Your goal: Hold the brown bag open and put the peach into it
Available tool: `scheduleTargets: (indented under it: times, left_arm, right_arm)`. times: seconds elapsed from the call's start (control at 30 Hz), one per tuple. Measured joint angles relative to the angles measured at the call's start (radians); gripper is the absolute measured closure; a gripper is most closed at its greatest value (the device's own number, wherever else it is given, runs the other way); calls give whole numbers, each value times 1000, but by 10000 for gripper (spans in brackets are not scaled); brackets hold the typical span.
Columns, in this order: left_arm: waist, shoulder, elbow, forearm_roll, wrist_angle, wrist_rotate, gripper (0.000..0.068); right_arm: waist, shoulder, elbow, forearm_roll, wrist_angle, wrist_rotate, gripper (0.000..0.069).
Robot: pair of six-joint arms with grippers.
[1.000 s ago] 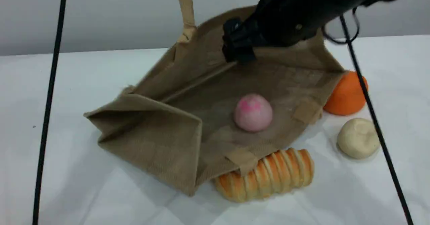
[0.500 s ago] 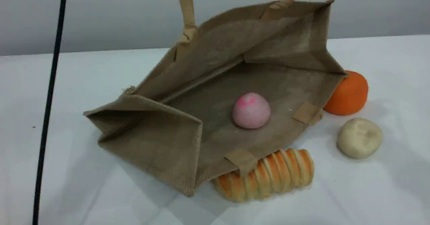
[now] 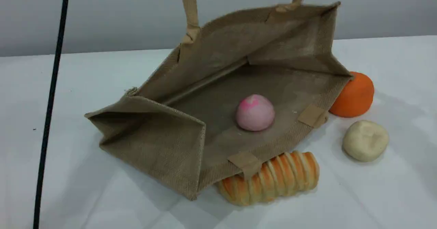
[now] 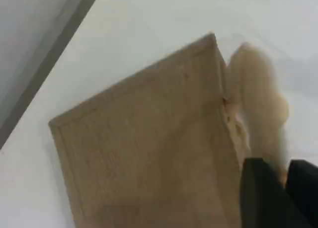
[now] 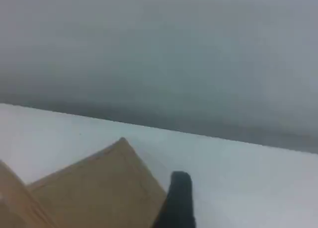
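Brown bag (image 3: pixel 164 136) lies on its side on the white desk (image 3: pixel 85 201), mouth gaping toward the camera, its upper wall lifted by one beige handle (image 3: pixel 189 8) that runs out of the scene view's top edge. Peach (image 3: pixel 255 112) rests inside on the lower wall, near the rim. A striped bread roll (image 3: pixel 273 179) touches the bag's front edge; an orange ball (image 3: pixel 353 95) sits against its right corner, a cream lumpy ball (image 3: pixel 365 140) just beside that. Left claw (image 4: pixel 280 188) shows two dark fingertips at the handle (blurred; whether it grips or has let go cannot be told). Right claw (image 5: pixel 181 188) stands released, above the bag's corner.
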Motion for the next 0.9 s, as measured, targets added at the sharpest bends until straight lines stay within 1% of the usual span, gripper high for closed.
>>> scheduleTargets:
  times: [0.07, 0.17, 0.23, 0.3, 0.37, 0.5, 0.63, 0.77, 0.9]
  left_arm:
    - [0, 0, 0, -1, -1, 0, 456]
    - [0, 0, 0, 3, -1, 0, 310]
    - [0, 0, -1, 4, -1, -10, 240]
    - [0, -4, -1, 16, -1, -47, 197]
    - [1, -17, -1, 28, -1, -92, 181]
    - [1, -74, -2, 115, -1, -175, 178]
    - [1, -148, -3, 242, 2, -270, 178]
    - [1, -230, -3, 371, 4, -389, 177]
    - [1, -309, -2, 501, 4, -534, 177]
  right_arm:
    - [0, 1, 0, 0, -1, 0, 99]
    - [0, 1, 0, 0, -1, 0, 99]
    - [0, -4, 0, 0, 1, 0, 99]
    - [0, -21, 0, 0, 21, 1, 99]
    - [0, -52, 0, -6, 44, 1, 99]
    - [0, -139, 0, -66, 127, 3, 99]
    - [0, -242, 0, -122, 254, 60, 99]
    - [0, -359, 0, -212, 395, 163, 99]
    - [0, -482, 0, -325, 559, 278, 99]
